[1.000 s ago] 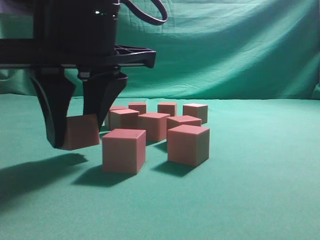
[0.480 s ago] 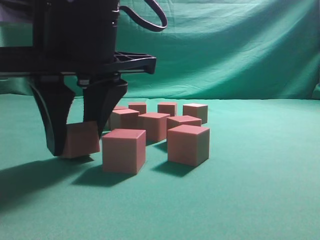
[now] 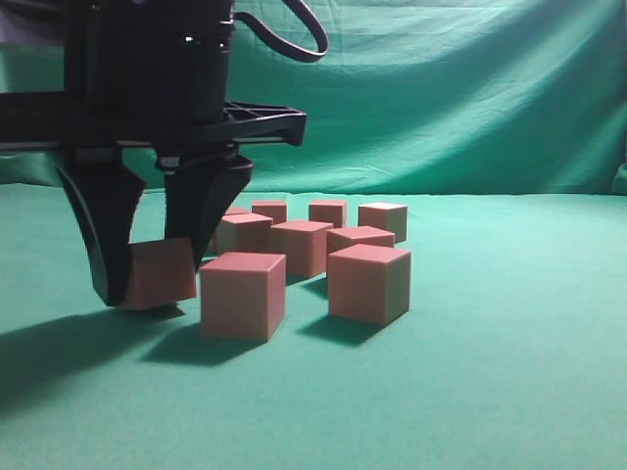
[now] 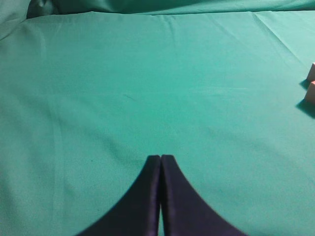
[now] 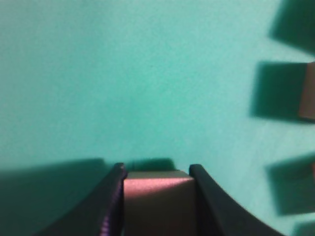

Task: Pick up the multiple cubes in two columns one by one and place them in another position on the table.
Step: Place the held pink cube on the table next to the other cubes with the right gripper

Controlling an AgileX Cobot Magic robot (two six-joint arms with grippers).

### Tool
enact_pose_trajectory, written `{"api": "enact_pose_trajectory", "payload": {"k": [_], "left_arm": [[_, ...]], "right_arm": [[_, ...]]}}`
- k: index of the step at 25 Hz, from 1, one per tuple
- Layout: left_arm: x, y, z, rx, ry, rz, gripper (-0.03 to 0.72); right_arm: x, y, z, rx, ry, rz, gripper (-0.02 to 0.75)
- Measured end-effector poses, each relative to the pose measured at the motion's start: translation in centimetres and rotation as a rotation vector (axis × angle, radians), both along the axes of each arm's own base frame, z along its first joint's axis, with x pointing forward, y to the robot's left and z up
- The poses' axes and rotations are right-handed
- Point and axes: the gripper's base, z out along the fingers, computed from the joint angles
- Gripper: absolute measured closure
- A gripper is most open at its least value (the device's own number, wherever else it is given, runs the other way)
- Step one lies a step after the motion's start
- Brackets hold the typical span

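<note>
Right gripper [image 3: 147, 279], reaching across to the left of the exterior view, with jaws clamped on one cube [image 3: 159, 274] whose base rests at or just above the bench [image 3: 490, 392]; contact cannot be confirmed. Risks: opening while the cube is slightly tilted would let it tip or settle askew; a sideways withdrawal could drag it. Nearest obstacle: a near cube [image 3: 243, 294] just right of the held one, liable to be knocked by the right jaw. The remaining cubes [image 3: 323, 245] cluster farther right. Left gripper [image 4: 160, 162] has its jaws pressed together, empty, over bare cloth.
</note>
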Motion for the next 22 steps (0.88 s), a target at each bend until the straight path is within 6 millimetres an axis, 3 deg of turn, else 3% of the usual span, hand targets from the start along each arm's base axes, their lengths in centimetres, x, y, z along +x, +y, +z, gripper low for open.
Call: {"api": "enact_pose_trajectory", "payload": {"k": [4, 6, 7, 8, 10, 11, 13, 15, 16, 17, 22], "left_arm": [[0.0, 0.0, 0.0, 0.0, 0.0, 0.0, 0.688], [0.0, 0.0, 0.0, 0.0, 0.0, 0.0, 0.688], [0.0, 0.0, 0.0, 0.0, 0.0, 0.0, 0.688], [0.0, 0.0, 0.0, 0.0, 0.0, 0.0, 0.688], [0.0, 0.0, 0.0, 0.0, 0.0, 0.0, 0.688], [0.0, 0.0, 0.0, 0.0, 0.0, 0.0, 0.688], [0.0, 0.0, 0.0, 0.0, 0.0, 0.0, 0.688], [0.0, 0.0, 0.0, 0.0, 0.0, 0.0, 0.688], [0.0, 0.0, 0.0, 0.0, 0.0, 0.0, 0.688], [0.0, 0.0, 0.0, 0.0, 0.0, 0.0, 0.688], [0.0, 0.0, 0.0, 0.0, 0.0, 0.0, 0.688]], "right_arm": [[0.0, 0.0, 0.0, 0.0, 0.0, 0.0, 0.435], [0.0, 0.0, 0.0, 0.0, 0.0, 0.0, 0.363], [0.0, 0.0, 0.0, 0.0, 0.0, 0.0, 0.374], [0.0, 0.0, 0.0, 0.0, 0.0, 0.0, 0.319], [0.0, 0.0, 0.0, 0.0, 0.0, 0.0, 0.318], [0.0, 0.0, 0.0, 0.0, 0.0, 0.0, 0.272], [0.0, 0.0, 0.0, -0.001, -0.001, 0.004, 0.279], [0.0, 0.0, 0.0, -0.001, -0.002, 0.012, 0.211], [0.0, 0.0, 0.0, -0.003, -0.003, 0.02, 0.22], [0.0, 0.0, 0.0, -0.005, -0.005, 0.027, 0.159], [0.0, -0.1, 1.1, 0.014, -0.025, 0.039, 0.158]]}}
